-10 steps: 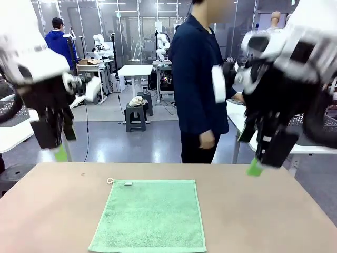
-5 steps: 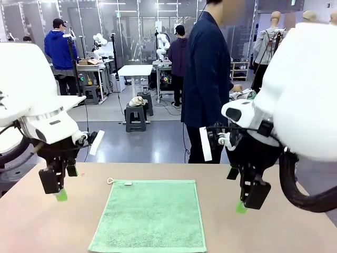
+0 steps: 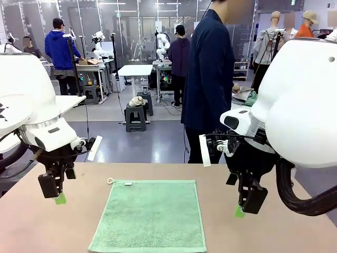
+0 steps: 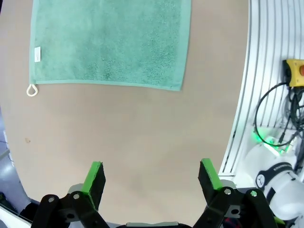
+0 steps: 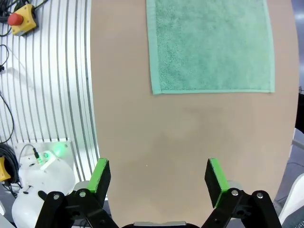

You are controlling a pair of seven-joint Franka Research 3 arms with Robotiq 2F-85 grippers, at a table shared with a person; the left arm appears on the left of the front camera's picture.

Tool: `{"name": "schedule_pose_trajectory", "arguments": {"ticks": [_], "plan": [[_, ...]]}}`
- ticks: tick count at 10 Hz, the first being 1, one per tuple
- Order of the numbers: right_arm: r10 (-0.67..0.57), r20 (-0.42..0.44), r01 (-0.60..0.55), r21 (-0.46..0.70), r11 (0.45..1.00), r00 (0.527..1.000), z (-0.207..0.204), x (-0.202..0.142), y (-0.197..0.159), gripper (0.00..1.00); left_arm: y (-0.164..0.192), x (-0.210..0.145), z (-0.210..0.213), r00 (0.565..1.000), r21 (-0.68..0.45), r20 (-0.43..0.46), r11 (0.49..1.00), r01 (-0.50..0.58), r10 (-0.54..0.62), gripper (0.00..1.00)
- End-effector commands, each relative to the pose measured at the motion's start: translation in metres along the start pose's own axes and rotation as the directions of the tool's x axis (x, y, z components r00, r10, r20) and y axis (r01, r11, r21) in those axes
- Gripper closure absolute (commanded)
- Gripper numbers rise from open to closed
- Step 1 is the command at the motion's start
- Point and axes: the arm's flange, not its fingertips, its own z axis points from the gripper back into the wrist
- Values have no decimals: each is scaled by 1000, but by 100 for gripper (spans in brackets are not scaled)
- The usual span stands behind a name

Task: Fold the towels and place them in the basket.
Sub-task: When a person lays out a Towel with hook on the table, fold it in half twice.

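Left pincer (image 3: 59, 196) is held over the worktop's (image 3: 274, 232) left side, jaws spread wide, nothing gripped. Its green pads (image 4: 95, 176) are pointed down at bare worktop, w/ nothing btw them. No contact is made w/ the surface.

The towel (image 3: 150, 216) is laid flat & unfolded at the worktop's ctr, nearer the far edge, well apart from both pincers. A small white loop (image 3: 110, 181) is seen at its far-left corner, lying on the worktop just outside the hem. A small white label (image 3: 128, 184) is sewn beside it on the far edge. Any print on the label is too small to be read. In the left wrist view the same towel (image 4: 109, 42) is seen w/ loop (image 4: 32, 90) & label (image 4: 37, 53) at picture left.

Behind the worktop, right of ctr, a person (image 3: 210, 84) in a dark jacket is seen standing side-on.

Right pincer (image 3: 242, 208) is held over the worktop's right side, released & wide open, nothing gripped. Bare worktop is seen btw its pads (image 5: 214, 176), w/ the towel's near corner farther off. A yellow box w/ red button (image 5: 21, 21) is seen off the worktop's edge in the right wrist view. No brand or writing can be read anywhere.
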Motion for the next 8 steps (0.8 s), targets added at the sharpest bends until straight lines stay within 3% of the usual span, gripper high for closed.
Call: {"name": "schedule_pose_trajectory", "arguments": {"ticks": [1,3,4,8], "plan": [[-2,-4,2,-8,1000,1000,1,0,1,0,0,2,2,1000,-7,6,1000,-3,4,0],[0,0,0,-1,1000,1000,0,0,0,0,0,0,0,1000,0,0,1000,1,-1,0],[16,-23,-16,-18,1000,1000,-11,2,-5,0,1,9,-12,999,57,-11,998,32,-32,0],[4,-24,-5,-28,1000,1000,-58,13,-11,0,-2,42,-54,991,59,-30,990,128,-127,0]]}}
